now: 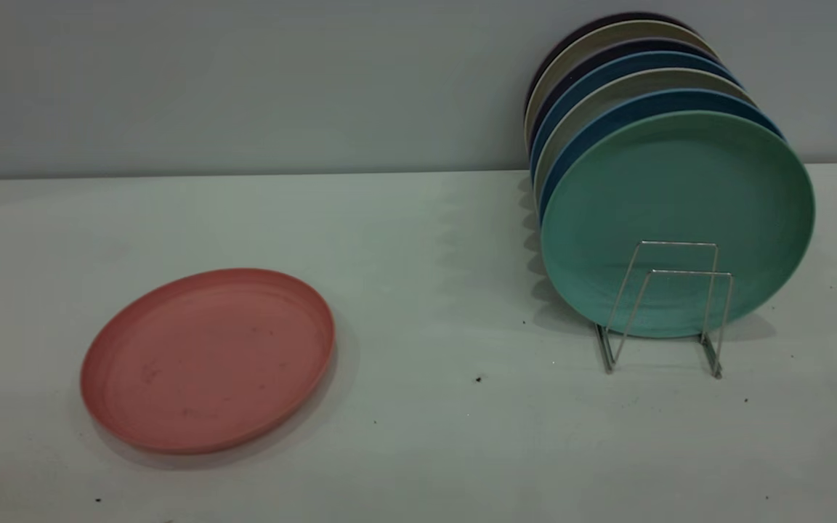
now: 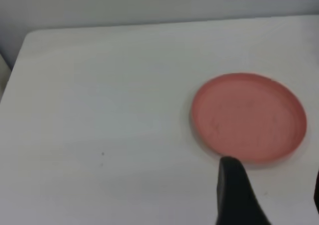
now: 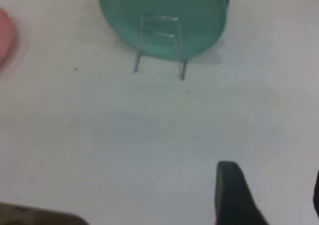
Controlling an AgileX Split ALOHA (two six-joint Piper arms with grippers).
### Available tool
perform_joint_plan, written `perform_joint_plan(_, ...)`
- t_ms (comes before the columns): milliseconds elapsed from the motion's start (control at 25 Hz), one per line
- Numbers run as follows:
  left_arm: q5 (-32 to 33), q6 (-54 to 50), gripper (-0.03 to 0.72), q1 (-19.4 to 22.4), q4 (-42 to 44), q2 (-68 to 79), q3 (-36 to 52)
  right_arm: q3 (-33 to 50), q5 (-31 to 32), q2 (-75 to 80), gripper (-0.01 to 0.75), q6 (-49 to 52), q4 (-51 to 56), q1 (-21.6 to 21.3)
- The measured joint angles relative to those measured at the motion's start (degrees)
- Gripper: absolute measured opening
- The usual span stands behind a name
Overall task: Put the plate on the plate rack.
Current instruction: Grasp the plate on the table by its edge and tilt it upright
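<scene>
still at the start, with the plate (image 1: 208, 359) flat on the table (image 1: 418, 240) well apart from the plate rack (image 1: 669, 309), left gripper (image 2: 271, 195) near it, jaws spread, needing a rim grasp next.

White table (image 1: 418, 240) — plate (image 1: 208, 359) flat at left, plate rack (image 1: 669, 309) at right.

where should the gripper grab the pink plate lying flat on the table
Grip the pink plate by its low raised rim, one finger inside and one outside, since it lies flat on the table with no gap beneath. The left gripper is nearest, its fingers apart, so it would probably come from above onto the near edge.
</scene>
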Motion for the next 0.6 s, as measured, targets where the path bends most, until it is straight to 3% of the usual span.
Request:
perform_joint_plan(200, -1.78, -1.70, 0.420, 0.00, -0.16, 13.03, 0.00, 0.00, -6.31, 10.24, 0.399, -5.09, 4.26, 0.00)
perform_joint_plan(600, -8.19, -4.24, 0.420, 0.00, -3.48, 39.55, 0.00, 0.00, -12.75, 24.64, 0.399, -12.41, 6.73, 0.00)
